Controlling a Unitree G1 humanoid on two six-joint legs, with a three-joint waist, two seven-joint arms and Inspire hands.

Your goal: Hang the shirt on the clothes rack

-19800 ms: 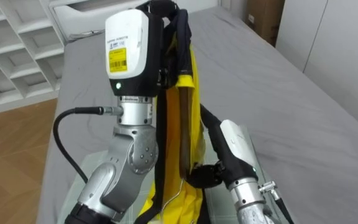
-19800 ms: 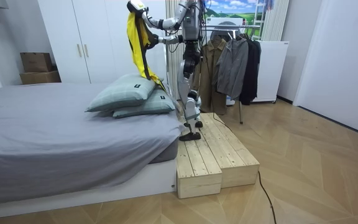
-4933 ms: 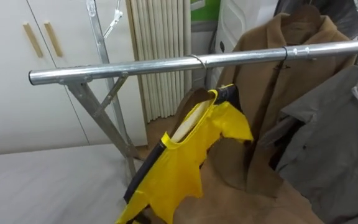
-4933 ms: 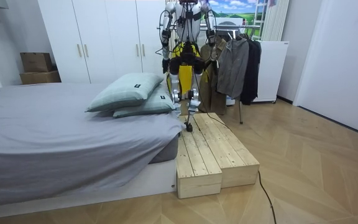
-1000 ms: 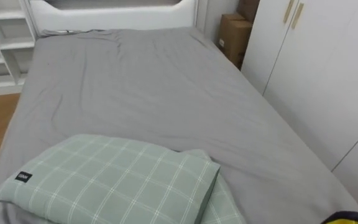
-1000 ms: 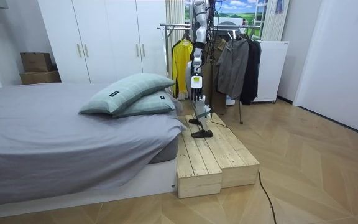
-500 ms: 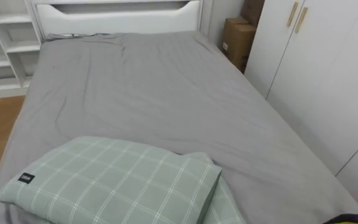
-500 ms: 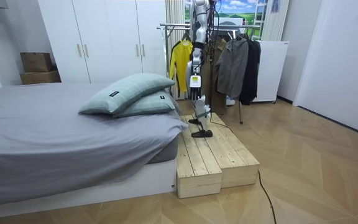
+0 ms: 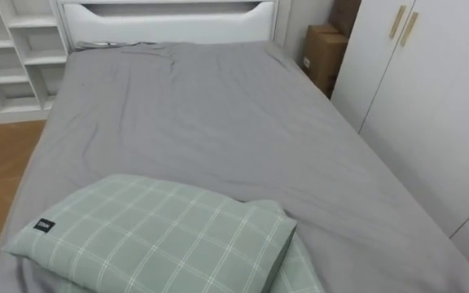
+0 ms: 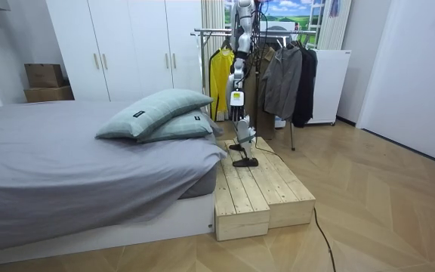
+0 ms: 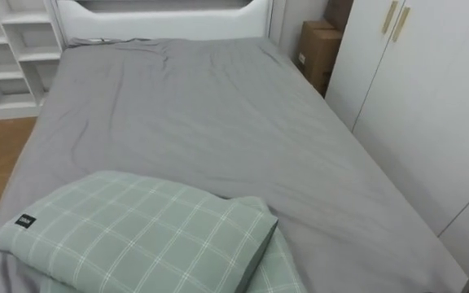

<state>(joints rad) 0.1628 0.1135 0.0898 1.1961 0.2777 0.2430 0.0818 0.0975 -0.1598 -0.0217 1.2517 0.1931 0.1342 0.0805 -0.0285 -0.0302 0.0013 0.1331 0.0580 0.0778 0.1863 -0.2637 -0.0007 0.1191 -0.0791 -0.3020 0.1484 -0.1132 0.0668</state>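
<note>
While the robot is standing just before the clothes rack (image 10: 208,32), the yellow garment (image 10: 219,74) is hanging from its bar, long axis vertical, hem pointing down, and the left hand (image 10: 238,117) is dangling, its fingers too small to tell.

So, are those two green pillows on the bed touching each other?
Touching: in the left eye view the top pillow lies directly on the lower pillow.

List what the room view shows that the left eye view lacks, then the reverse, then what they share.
Room view: yellow garment hanging on the metal clothes rack; the robot stands on a pale wooden platform. Left eye view: white open shelving beyond the bed. Shared: grey-sheeted bed, green checked pillow, white wardrobe doors.
</note>
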